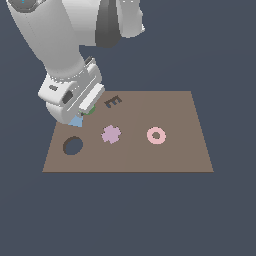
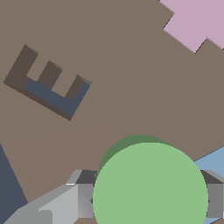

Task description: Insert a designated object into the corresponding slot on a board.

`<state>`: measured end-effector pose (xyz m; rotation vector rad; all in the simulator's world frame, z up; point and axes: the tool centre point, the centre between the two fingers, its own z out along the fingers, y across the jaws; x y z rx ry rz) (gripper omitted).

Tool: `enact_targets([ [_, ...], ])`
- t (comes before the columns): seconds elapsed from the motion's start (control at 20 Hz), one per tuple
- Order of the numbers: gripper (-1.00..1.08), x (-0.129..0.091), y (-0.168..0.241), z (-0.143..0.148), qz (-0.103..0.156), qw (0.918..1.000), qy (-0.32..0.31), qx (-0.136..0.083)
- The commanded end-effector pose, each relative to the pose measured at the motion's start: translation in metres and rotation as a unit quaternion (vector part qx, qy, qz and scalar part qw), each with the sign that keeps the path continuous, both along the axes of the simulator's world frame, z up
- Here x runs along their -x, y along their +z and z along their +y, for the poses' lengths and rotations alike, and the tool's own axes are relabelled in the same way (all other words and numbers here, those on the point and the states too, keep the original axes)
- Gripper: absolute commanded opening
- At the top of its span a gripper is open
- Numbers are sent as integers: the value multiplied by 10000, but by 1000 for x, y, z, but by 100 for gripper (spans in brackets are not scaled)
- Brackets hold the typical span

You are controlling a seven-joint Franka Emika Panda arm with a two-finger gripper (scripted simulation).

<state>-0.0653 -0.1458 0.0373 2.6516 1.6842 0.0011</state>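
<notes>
- The green disc (image 2: 150,183) fills the lower middle of the wrist view, with a grey finger (image 2: 83,197) close against each side of it. In the exterior view only a small green sliver (image 1: 90,110) shows under the hand, in the left part of the frame.
- The gripper (image 1: 86,111) appears closed on the disc. The darker green behind the disc's face is its own side wall. I judge the disc is lifted a little, but contact with the board cannot be excluded.
- The round hole (image 1: 73,145) lies at the lower left of the board (image 1: 175,155) in the exterior view, below the gripper and near it. It is empty.
- A blue square (image 1: 76,121) peeks out just beneath the hand, between the gripper and the hole.
- The dark E cutout (image 1: 113,101) is to the right of the gripper, then the purple cross (image 1: 111,134) at the centre, and the pink ring (image 1: 156,135) further right.
- Progress, as I judge it: the grasp seems done. The carry to the hole, the alignment and the insertion are left.
</notes>
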Motion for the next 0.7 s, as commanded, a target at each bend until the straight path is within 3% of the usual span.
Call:
enact_targets([
  [0.0, -100, -12, 1, -9, -3, 9990, 450, 1],
  [0.3, -100, -45, 2, -25, -2, 9882, 1533, 2],
  [0.65, -100, -83, 3, -34, 0, 9643, 2649, 3],
])
